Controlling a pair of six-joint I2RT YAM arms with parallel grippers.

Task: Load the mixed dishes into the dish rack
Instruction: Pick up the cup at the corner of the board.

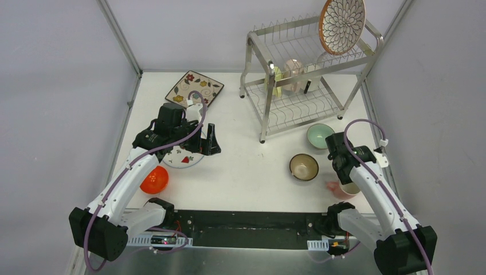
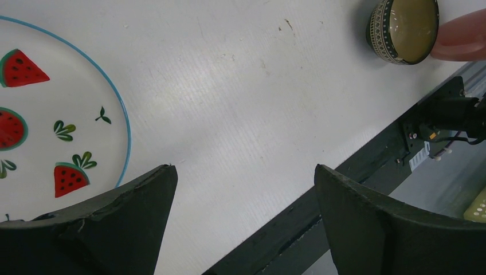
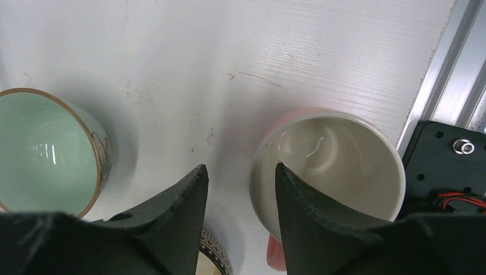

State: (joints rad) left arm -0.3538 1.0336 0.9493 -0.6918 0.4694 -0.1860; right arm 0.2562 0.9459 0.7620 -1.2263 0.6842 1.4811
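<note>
The dish rack (image 1: 269,63) stands at the back right, with a round petal-pattern plate (image 1: 342,24) upright on its top tier and pale cups (image 1: 292,74) on the lower shelf. My right gripper (image 3: 240,169) is open astride the pink cup's (image 3: 344,154) rim, one finger inside the cup and the other outside. The mint bowl (image 3: 40,154) and brown bowl (image 1: 304,167) sit just to its left. My left gripper (image 2: 243,172) is open wide above the table, at the edge of the white watermelon plate (image 2: 51,114). Farther off are the square floral plate (image 1: 195,87) and the orange bowl (image 1: 155,179).
The black base strip (image 1: 246,226) runs along the table's near edge. Grey walls with metal frame rails (image 1: 120,40) close in the left, back and right sides. The pink cup stands close to the right rail (image 3: 444,74).
</note>
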